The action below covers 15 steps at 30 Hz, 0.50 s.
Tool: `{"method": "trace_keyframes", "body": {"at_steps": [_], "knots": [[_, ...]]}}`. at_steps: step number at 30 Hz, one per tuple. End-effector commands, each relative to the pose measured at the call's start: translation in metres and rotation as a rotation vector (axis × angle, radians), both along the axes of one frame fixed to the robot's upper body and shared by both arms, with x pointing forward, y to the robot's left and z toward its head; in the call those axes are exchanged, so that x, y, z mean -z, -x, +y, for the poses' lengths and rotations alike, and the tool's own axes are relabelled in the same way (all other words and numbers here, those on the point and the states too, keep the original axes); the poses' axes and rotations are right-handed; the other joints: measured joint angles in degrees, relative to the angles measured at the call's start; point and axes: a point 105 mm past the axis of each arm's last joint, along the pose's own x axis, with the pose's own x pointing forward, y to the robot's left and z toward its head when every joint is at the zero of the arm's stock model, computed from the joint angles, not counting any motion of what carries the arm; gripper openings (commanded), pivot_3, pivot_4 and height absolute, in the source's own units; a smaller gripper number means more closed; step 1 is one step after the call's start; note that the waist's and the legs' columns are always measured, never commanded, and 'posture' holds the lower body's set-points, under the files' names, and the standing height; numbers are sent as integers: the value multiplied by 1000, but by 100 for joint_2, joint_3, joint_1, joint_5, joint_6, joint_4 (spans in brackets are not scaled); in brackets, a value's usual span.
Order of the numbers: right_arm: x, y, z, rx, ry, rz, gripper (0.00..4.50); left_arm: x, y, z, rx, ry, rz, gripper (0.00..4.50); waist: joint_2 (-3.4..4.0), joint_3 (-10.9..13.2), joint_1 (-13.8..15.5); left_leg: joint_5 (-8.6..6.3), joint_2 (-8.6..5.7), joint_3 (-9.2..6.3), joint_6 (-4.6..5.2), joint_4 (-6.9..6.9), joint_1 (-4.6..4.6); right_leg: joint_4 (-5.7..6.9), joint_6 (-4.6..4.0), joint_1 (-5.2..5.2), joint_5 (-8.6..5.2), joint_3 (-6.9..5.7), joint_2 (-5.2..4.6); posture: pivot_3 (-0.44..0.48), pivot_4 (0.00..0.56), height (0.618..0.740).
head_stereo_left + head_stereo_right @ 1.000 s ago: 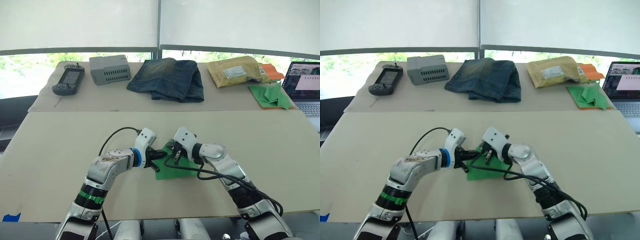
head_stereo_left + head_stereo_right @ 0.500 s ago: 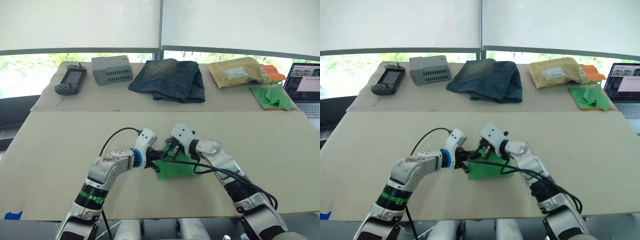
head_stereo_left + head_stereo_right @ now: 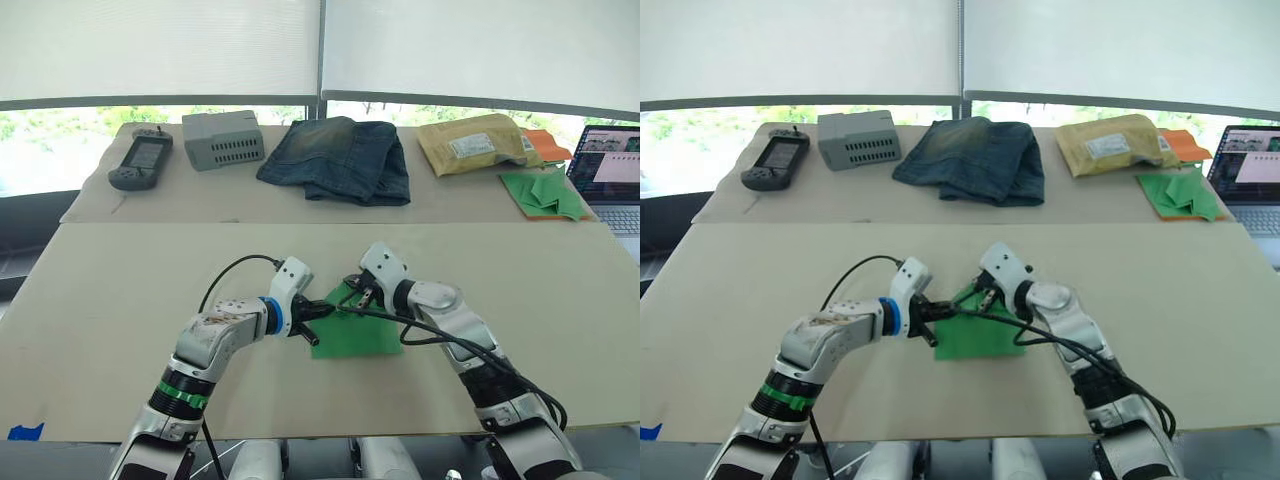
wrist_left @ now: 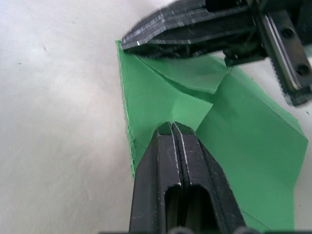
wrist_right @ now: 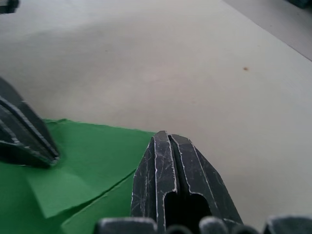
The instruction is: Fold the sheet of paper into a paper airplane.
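The sheet of paper [image 3: 358,326] is bright green, partly folded, and lies on the near table in front of me. A folded flap with creases shows in the left wrist view on the sheet of paper [image 4: 253,146]. My left gripper [image 3: 318,312] is shut, its tips [image 4: 171,127] resting on the sheet's left part at the flap's corner. My right gripper [image 3: 354,294] is shut too, its tips [image 5: 168,136] at the sheet's far edge, close to the left gripper. Whether either one pinches paper cannot be made out.
On the far table lie a handheld console [image 3: 139,158], a grey box [image 3: 224,138], folded jeans [image 3: 340,158], a yellow padded envelope [image 3: 478,142], a heap of green paper pieces [image 3: 545,192] and a laptop [image 3: 610,175]. Blue tape [image 3: 22,432] marks the near left edge.
My right gripper has shifted to the right and off the sheet's middle, so more of the green paper shows and it lies flatter. The left gripper has stayed put.
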Motion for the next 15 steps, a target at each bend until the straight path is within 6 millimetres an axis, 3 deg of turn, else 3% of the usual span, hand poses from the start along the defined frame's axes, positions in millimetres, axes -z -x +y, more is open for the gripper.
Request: {"method": "trace_keyframes", "body": {"at_steps": [1, 7, 11, 15], "knots": [[11, 10, 11, -55, 5, 28, 0, 19, 0, 10, -41, -68, 49, 31, 0, 0, -1, 0, 0, 0, 0, 0, 1, 0, 0, 1, 0, 0, 0, 0, 150, 728], [-1, -2, 11, -15, -23, -26, 0, 19, -1, 14, -55, -76, 43, 31, 0, 0, -3, 0, 1, 1, 0, 0, 2, 0, 0, 0, -1, 0, 1, 0, 150, 728], [22, 5, 9, -35, 74, 30, 0, 15, -6, 17, -90, -66, 28, 31, 0, 0, -4, 0, 2, 0, 0, 0, 2, 0, 0, 0, 0, 0, 1, 0, 150, 728], [29, 7, 7, -30, 98, 59, 0, 15, -9, 23, -115, -82, 19, 31, 1, -1, -4, 0, 3, 0, 0, -1, 3, 0, -1, 0, -1, 0, 1, 0, 150, 728]]}}
